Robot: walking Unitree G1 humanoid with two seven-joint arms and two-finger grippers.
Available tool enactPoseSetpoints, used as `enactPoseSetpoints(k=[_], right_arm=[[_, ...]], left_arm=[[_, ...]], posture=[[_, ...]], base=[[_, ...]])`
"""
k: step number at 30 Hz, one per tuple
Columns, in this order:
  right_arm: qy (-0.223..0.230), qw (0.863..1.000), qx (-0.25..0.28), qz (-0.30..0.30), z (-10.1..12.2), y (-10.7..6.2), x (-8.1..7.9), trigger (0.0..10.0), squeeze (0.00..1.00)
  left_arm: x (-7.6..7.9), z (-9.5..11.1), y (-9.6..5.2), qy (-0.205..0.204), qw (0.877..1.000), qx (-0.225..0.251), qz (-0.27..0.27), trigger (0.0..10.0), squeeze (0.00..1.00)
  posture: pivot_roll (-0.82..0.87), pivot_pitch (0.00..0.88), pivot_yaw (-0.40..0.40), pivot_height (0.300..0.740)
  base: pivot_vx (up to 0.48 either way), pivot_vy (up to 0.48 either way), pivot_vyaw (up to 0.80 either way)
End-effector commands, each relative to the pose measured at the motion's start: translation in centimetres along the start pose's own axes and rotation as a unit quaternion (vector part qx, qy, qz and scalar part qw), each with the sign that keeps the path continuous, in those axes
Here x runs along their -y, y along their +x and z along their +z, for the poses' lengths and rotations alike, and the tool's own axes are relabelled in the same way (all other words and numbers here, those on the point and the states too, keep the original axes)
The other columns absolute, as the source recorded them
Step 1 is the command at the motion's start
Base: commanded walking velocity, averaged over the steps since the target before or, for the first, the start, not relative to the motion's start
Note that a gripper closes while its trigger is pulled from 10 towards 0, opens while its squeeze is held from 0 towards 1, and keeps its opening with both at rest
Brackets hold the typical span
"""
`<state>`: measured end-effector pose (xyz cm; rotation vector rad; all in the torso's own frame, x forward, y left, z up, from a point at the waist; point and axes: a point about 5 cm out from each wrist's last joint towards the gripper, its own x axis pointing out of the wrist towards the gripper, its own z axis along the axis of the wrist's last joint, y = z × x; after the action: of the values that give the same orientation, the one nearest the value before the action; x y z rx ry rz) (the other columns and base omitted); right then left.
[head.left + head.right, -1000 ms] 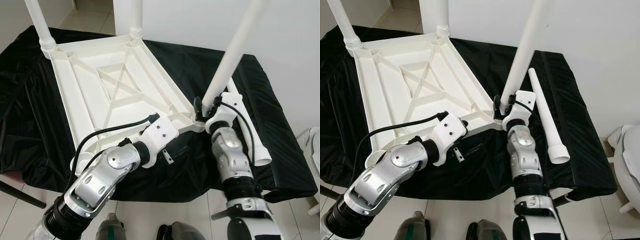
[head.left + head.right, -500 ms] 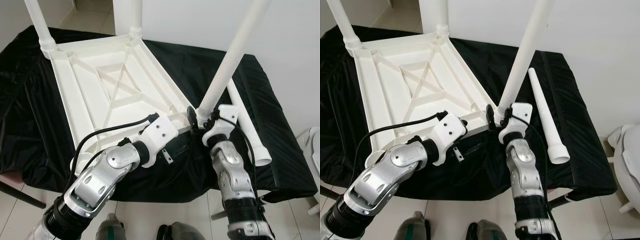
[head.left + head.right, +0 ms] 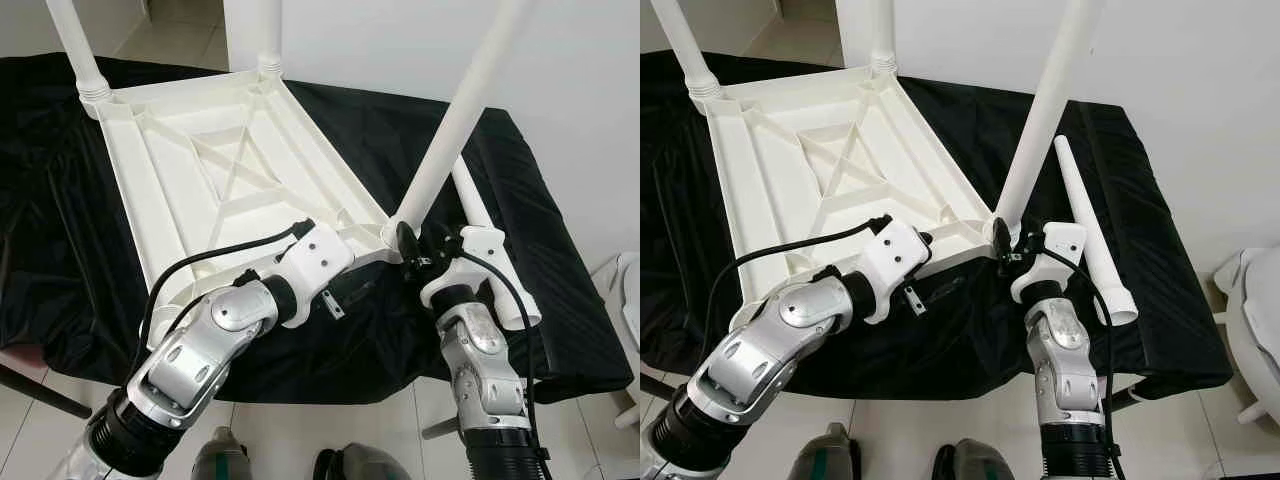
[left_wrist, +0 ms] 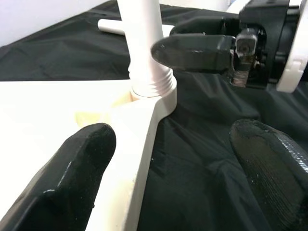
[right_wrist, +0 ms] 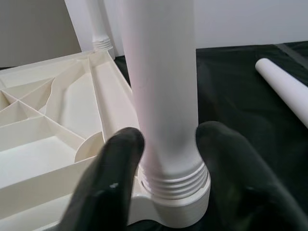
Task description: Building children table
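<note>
Tabletop point(image 3: 220, 170) (upturned) on black cloth point(image 3: 500, 170)

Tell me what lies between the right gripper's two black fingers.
Nothing: the base of the upright white plastic table leg sits just beyond the right gripper fingertips, just above its threaded end in the corner socket of the upturned white plastic tabletop, as the right wrist view shows.

Head cameras look down; wrist cameras closely share the leg socket point(image 4: 153, 94).
</note>
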<state>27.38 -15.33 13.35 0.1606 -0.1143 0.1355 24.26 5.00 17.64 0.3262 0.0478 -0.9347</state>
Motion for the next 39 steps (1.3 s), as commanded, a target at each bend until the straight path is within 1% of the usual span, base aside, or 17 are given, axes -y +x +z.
enactPoseSetpoints(k=[1,2,3,5,6,13,20,22,24,25,28,30,31,34,35,36,39], right_arm=[[0.004,1.000,-0.014,-0.001,-0.2,-0.2,0.1,0.0,0.00],[0.004,1.000,-0.014,-0.001,-0.2,-0.2,0.1,0.0,0.00],[0.008,1.000,-0.026,0.002,-0.6,-0.4,0.1,4.1,0.00],[0.008,0.999,-0.033,0.004,-0.8,-0.5,0.0,4.1,0.00],[0.008,0.999,-0.039,0.005,-1.0,-0.6,0.0,10.0,0.00],[0.006,0.998,-0.055,0.003,-1.4,-0.6,0.2,10.0,0.00],[0.006,0.998,-0.056,0.016,-1.0,0.4,0.4,10.0,0.00],[0.010,0.996,-0.072,0.048,-0.8,2.1,0.7,10.0,0.00],[0.009,0.996,-0.074,0.055,-0.7,2.3,0.7,10.0,0.00],[0.020,0.995,-0.086,0.056,-0.7,3.2,1.1,10.0,0.00],[0.015,0.995,-0.085,0.055,-0.4,4.0,1.4,10.0,0.00],[-0.006,0.996,-0.070,0.047,0.5,5.4,2.3,10.0,0.00],[-0.006,0.996,-0.070,0.047,0.5,5.4,2.3,10.0,0.00],[-0.017,0.997,-0.064,0.029,1.4,7.1,3.6,10.0,0.00],[-0.017,0.997,-0.064,0.029,1.4,7.1,3.6,10.0,0.00],[-0.024,0.998,-0.059,0.006,2.1,8.3,4.8,10.0,0.00],[-0.031,0.998,-0.051,-0.012,2.8,9.1,5.7,10.0,0.00]], left_arm=[[0.0,0.1,0.2,0.002,1.000,0.002,-0.012,10.0,0.00],[0.0,0.1,0.2,0.002,1.000,0.002,-0.012,10.0,0.00],[0.1,0.1,0.2,0.002,1.000,0.003,-0.011,10.0,0.00],[0.1,0.0,0.1,0.002,1.000,0.002,-0.011,10.0,0.00],[0.2,0.0,0.1,0.002,1.000,0.001,-0.010,10.0,0.00],[0.3,0.0,0.2,-0.001,1.000,0.002,-0.011,10.0,0.00],[0.3,0.1,0.3,0.000,1.000,0.005,-0.011,10.0,0.00],[0.3,0.2,0.3,0.002,1.000,0.007,-0.011,10.0,0.00],[0.3,0.2,0.3,0.002,1.000,0.007,-0.011,10.0,0.00],[0.2,0.2,0.4,0.003,1.000,0.007,-0.010,10.0,0.00],[0.2,0.2,0.4,0.004,1.000,0.008,-0.009,10.0,0.00],[0.1,0.3,0.4,0.005,1.000,0.008,-0.008,10.0,0.00],[0.1,0.3,0.4,0.005,1.000,0.008,-0.008,10.0,0.00],[0.1,0.3,0.4,0.006,1.000,0.008,-0.006,10.0,0.00],[0.1,0.3,0.4,0.006,1.000,0.008,-0.006,10.0,0.00],[-0.1,0.3,0.3,0.008,1.000,0.008,-0.003,10.0,0.00],[-0.4,0.3,0.2,0.009,1.000,0.009,0.014,10.0,0.00]], posture=[[0.02,0.036,-0.075,0.740],[0.02,0.036,-0.075,0.740],[0.02,0.038,-0.076,0.740],[0.02,0.041,-0.078,0.740],[0.02,0.040,-0.079,0.740],[0.02,0.042,-0.082,0.740],[0.02,0.042,-0.083,0.740],[0.02,0.040,-0.082,0.740],[0.02,0.040,-0.082,0.740],[0.02,0.037,-0.082,0.740],[0.02,0.036,-0.082,0.740],[0.03,0.031,-0.082,0.740],[0.03,0.031,-0.082,0.740],[0.04,0.025,-0.085,0.740],[0.04,0.025,-0.085,0.740],[0.04,0.021,-0.086,0.740],[0.05,0.020,-0.087,0.740]], base=[[0.000,0.000,0.00],[0.000,0.000,0.00],[0.000,0.000,0.00],[0.000,0.000,0.00],[0.000,0.000,0.00],[0.000,0.000,0.00],[0.000,0.000,0.00],[0.000,0.000,0.00],[0.000,0.000,0.00],[0.000,0.000,0.00],[0.000,0.000,0.00],[0.000,0.000,0.00],[0.000,0.000,0.00],[0.000,0.000,0.00],[0.000,0.000,0.00],[0.000,0.000,0.00],[0.000,0.000,0.00]])
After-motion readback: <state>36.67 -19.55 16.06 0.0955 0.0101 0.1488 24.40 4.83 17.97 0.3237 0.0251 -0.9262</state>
